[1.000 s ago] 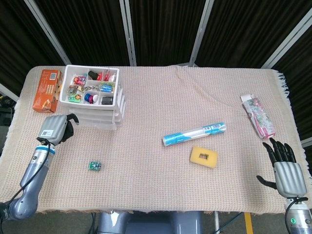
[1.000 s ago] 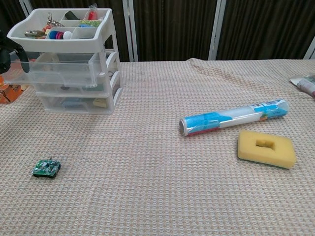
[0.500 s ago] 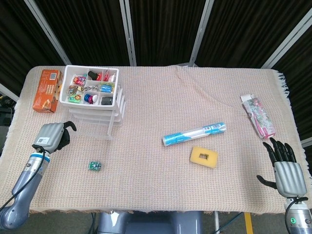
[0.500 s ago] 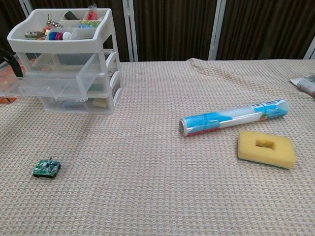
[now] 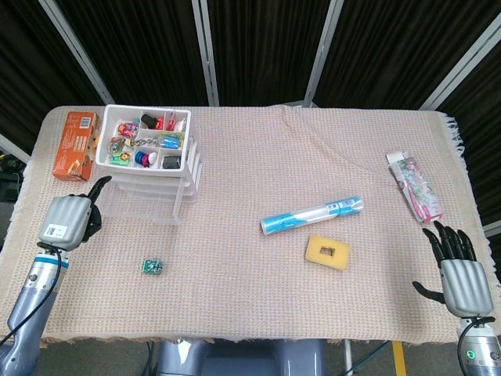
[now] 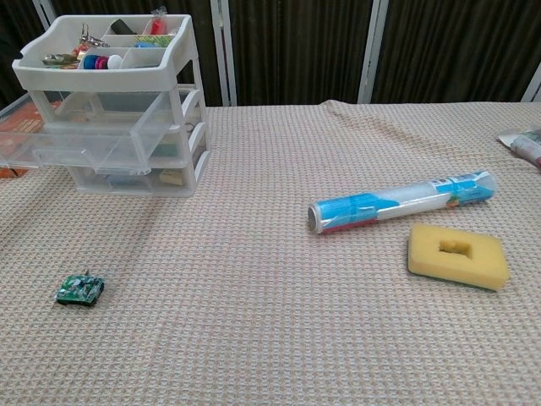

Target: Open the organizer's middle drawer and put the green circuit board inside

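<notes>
The white three-drawer organizer [image 5: 192,166] [image 6: 101,81] stands at the back left, its top tray full of small items. Its clear top drawer [image 5: 141,207] [image 6: 76,145] is pulled well out toward the table's front. The small green circuit board [image 5: 153,267] [image 6: 80,289] lies flat on the cloth in front of the organizer. My left hand [image 5: 66,222] hangs just left of the drawer's front corner, holding nothing, one finger stretched toward the drawer; the chest view does not show it. My right hand [image 5: 458,274] hovers at the front right edge, fingers spread and empty.
An orange box [image 5: 76,145] lies left of the organizer. Mid-table are a blue and white tube [image 5: 311,215] [image 6: 401,200] and a yellow sponge [image 5: 328,253] [image 6: 457,255]. A printed packet [image 5: 415,186] lies at the far right.
The top drawer has slid out toward the front, pulled by my left hand. That hand has since let go and drawn back to the left. The right hand has not moved.
</notes>
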Action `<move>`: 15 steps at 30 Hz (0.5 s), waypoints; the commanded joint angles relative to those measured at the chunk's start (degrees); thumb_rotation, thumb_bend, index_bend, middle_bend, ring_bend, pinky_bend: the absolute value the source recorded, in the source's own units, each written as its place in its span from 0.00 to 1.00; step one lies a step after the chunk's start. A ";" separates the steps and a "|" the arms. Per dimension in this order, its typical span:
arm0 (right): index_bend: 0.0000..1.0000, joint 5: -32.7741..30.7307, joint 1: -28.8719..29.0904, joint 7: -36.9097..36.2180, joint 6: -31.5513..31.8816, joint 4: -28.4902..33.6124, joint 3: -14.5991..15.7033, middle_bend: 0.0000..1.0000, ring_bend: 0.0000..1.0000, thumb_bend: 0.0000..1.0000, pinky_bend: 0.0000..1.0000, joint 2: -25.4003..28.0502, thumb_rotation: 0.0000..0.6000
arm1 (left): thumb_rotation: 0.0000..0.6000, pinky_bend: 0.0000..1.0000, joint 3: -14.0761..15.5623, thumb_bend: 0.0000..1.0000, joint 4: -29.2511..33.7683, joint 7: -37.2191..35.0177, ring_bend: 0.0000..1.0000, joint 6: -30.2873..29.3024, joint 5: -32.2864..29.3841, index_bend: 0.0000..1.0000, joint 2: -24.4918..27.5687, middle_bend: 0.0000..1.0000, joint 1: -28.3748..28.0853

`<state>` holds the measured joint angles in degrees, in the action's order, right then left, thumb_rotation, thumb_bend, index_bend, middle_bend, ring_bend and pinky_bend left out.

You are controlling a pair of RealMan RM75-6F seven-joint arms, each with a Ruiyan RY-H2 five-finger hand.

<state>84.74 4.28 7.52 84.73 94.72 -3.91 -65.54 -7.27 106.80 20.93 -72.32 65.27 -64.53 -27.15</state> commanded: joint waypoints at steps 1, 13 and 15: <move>0.11 -0.07 0.06 0.01 -0.11 0.00 -0.03 0.00 0.00 0.00 0.00 -0.06 1.00 | 1.00 0.47 6.68 0.14 3.84 1.18 0.47 -5.61 11.04 0.11 2.05 0.53 5.04; 0.10 -0.28 0.00 0.44 -0.13 0.19 -0.04 0.00 0.00 0.00 0.00 -0.07 1.00 | 1.00 0.41 16.61 0.05 5.47 5.64 0.25 -4.53 23.92 0.10 3.12 0.27 9.95; 0.10 -0.32 0.01 0.37 -0.15 0.20 -0.06 0.00 0.00 0.00 0.00 -0.05 1.00 | 1.00 0.38 16.86 0.04 5.11 6.06 0.22 -3.95 24.46 0.10 2.41 0.25 10.14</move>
<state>84.42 4.29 7.89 84.58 94.92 -3.97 -65.58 9.33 112.10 26.65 -76.65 89.44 -61.72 -17.25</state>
